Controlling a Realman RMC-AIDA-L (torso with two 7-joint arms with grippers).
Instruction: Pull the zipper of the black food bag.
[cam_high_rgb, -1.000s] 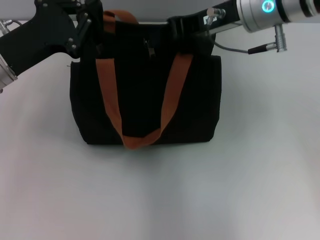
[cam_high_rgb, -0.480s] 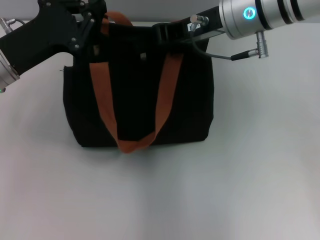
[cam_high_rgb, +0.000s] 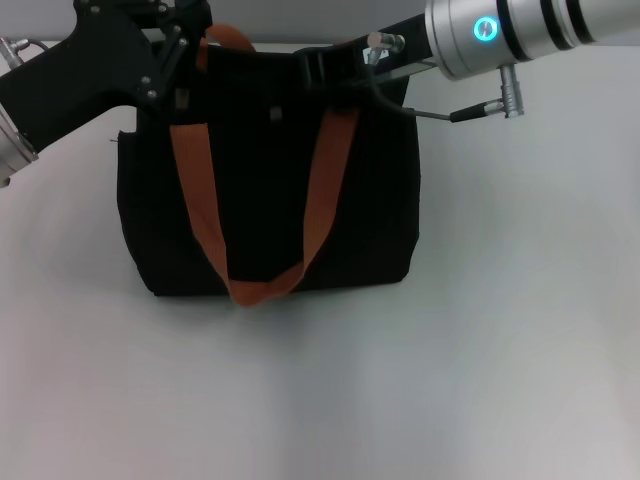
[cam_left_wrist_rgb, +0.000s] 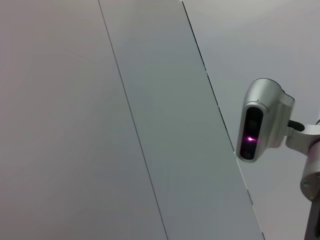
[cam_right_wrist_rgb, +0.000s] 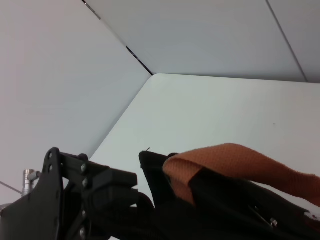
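The black food bag stands on the white table, its orange-brown strap hanging down its front. A small silver tab, apparently the zipper, shows near the bag's top edge. My left gripper is at the bag's top left corner, shut on the fabric there. My right gripper lies on the bag's top, right of the tab, dark against the fabric. The right wrist view shows the bag's corner, a strap and my left gripper. The left wrist view shows no bag.
The white table spreads in front of and to the right of the bag. A cable and plug hang from my right arm. The left wrist view shows wall panels and a silver camera housing.
My right gripper has moved left along the bag's top. The bag's body and the silver tab have shifted left with it. My left gripper has stayed nearly in place.
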